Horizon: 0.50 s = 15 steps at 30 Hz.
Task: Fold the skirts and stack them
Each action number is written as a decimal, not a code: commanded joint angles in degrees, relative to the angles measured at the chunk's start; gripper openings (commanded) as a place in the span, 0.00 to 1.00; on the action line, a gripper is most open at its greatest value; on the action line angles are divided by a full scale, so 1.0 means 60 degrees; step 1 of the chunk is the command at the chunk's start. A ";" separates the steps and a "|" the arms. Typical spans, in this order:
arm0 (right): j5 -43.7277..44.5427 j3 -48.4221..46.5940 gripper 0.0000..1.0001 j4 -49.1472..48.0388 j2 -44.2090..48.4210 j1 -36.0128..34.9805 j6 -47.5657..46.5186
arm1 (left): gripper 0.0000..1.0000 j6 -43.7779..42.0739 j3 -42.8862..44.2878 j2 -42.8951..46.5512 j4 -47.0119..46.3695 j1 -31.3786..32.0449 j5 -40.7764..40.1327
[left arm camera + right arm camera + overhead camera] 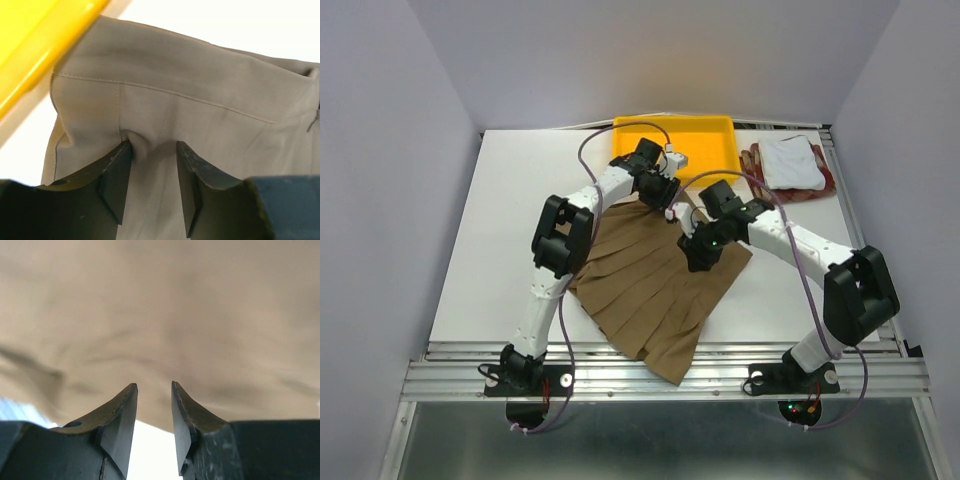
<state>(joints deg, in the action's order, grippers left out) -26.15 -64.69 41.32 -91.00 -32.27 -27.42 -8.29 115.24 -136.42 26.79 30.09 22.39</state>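
Note:
The tan-brown pleated skirt (640, 290) lies spread flat at the table's middle, waistband toward the back. My left gripper (667, 203) presses down on the waistband (200, 85) near its far corner. Its jaws (152, 145) are open, with a small ridge of cloth between the fingertips. My right gripper (698, 255) is moving above the skirt, inside its right edge. It is open (154, 385), the cloth edge (160, 305) just beyond its tips and bare table between the fingers. The white skirt (790, 160) lies folded on the red-and-beige checked skirt (826, 183) at the back right.
A yellow plastic tray (620, 130) sits at the back centre, its rim (35, 50) right beside the waistband corner and the left gripper. The skirt's hem reaches the table's front edge (670, 352). Grey walls close in the sides.

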 commanded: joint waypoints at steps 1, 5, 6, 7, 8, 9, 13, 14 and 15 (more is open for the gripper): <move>0.0667 -0.1185 0.39 -0.0617 0.0182 0.1229 -0.0145 | 0.52 0.0210 0.0160 0.1538 -0.0216 -0.0545 -0.0114; 0.0945 -0.1115 0.39 -0.0719 -0.0213 0.1438 -0.0893 | 0.52 0.0241 -0.1595 0.3832 -0.0523 -0.1044 -0.0172; 0.1149 -0.0983 0.39 -0.0821 -0.0388 0.1438 -0.0981 | 0.53 0.0008 -0.2469 0.4217 -0.0495 -0.1059 -0.0289; 0.1194 -0.0779 0.39 -0.1040 -0.0520 0.1438 -0.1127 | 0.53 -0.0052 -0.2928 0.4598 -0.0422 -0.1059 -0.0319; 0.1253 -0.0704 0.39 -0.1144 -0.0652 0.1438 -0.1186 | 0.53 -0.0082 -0.3353 0.4921 -0.0363 -0.1059 -0.0319; 0.1355 -0.0674 0.39 -0.1304 -0.0958 0.1438 -0.1274 | 0.53 -0.0155 -0.4169 0.5490 -0.0131 -0.1045 -0.0290; 0.1881 -0.0528 0.39 -0.1525 -0.1618 0.1438 -0.1552 | 0.52 -0.0549 -0.6166 0.6475 0.0310 -0.1045 -0.0581; 0.2217 -0.0412 0.38 -0.1554 -0.1722 0.1438 -0.1640 | 0.51 -0.0638 -0.6808 0.6694 0.0398 -0.1045 -0.0757; 0.2379 -0.0309 0.38 -0.1540 -0.1810 0.1525 -0.1728 | 0.51 -0.0668 -0.7104 0.6769 0.0399 -0.1059 -0.0845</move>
<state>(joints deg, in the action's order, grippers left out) -17.04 -68.20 34.61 -100.47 -23.35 -34.61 -9.56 80.49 -95.29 25.39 22.68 19.42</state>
